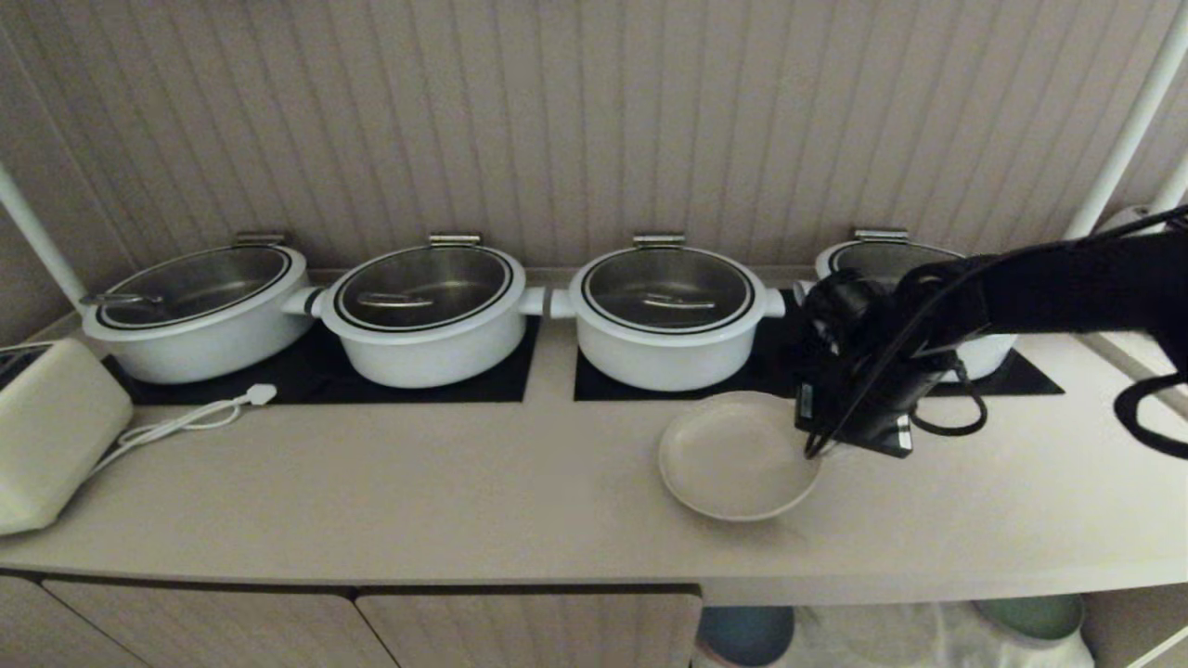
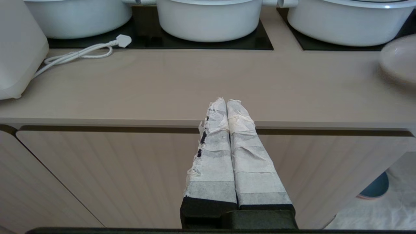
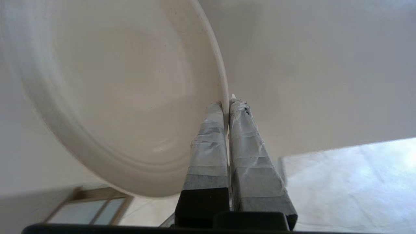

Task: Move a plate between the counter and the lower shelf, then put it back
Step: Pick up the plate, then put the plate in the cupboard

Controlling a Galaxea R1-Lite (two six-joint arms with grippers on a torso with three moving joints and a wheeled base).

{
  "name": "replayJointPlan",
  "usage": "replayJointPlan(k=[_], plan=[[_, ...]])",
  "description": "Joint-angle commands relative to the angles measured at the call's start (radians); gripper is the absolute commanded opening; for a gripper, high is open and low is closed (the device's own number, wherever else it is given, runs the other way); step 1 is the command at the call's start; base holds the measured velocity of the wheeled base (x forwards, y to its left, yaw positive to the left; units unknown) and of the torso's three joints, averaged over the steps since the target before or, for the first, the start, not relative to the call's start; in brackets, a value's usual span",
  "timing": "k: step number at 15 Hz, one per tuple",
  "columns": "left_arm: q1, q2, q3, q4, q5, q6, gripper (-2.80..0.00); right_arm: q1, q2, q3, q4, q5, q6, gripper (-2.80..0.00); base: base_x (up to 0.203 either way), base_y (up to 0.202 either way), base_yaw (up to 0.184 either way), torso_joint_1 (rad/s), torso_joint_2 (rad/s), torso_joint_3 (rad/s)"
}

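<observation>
Behind plate, perhaps four pots.

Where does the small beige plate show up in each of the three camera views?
Head view: plate right of centre, right gripper at its rim.
Left wrist view: plate cut off at the edge.
Right wrist view: plate fills much of the left half, rim pinched between the fingers.
Shared landmark: counter.

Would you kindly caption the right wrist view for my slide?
Right tool shut on the plate rim, counter beyond.
</observation>
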Motion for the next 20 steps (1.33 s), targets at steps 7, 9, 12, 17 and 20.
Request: replayJointPlan(k=[7, 9, 12, 17, 20], plan=[[0.000, 0.000, 0.000, 0.000, 0.000, 0.000, -2.80, -0.004, -0.281, 0.230, -0.125, 0.106, 0.007, -2.80, 0.000, 0.000, 0.000, 0.000, 0.00, 0.000], [0.000, 0.000, 0.000, 0.000, 0.000, 0.000, -2.80, -0.003, -0.352, 0.280, -0.130, 0.128, 0.005, -2.80, 0.000, 0.000, 0.000, 0.000, 0.00, 0.000], [0.000, 0.000, 0.000, 0.000, 0.000, 0.000, -2.80, 0.001, -0.460, 0.370, -0.143, 0.145, 0.005, -2.80, 0.000, 0.000, 0.000, 0.000, 0.00, 0.000], [0.000, 0.000, 0.000, 0.000, 0.000, 0.000, -2.80, -0.001, -0.638, 0.572, -0.157, 0.147, 0.004, -2.80, 0.000, 0.000, 0.000, 0.000, 0.00, 0.000], [0.000, 0.000, 0.000, 0.000, 0.000, 0.000, -2.80, -0.003, -0.713, 0.665, -0.157, 0.146, 0.003, -2.80, 0.000, 0.000, 0.000, 0.000, 0.00, 0.000]])
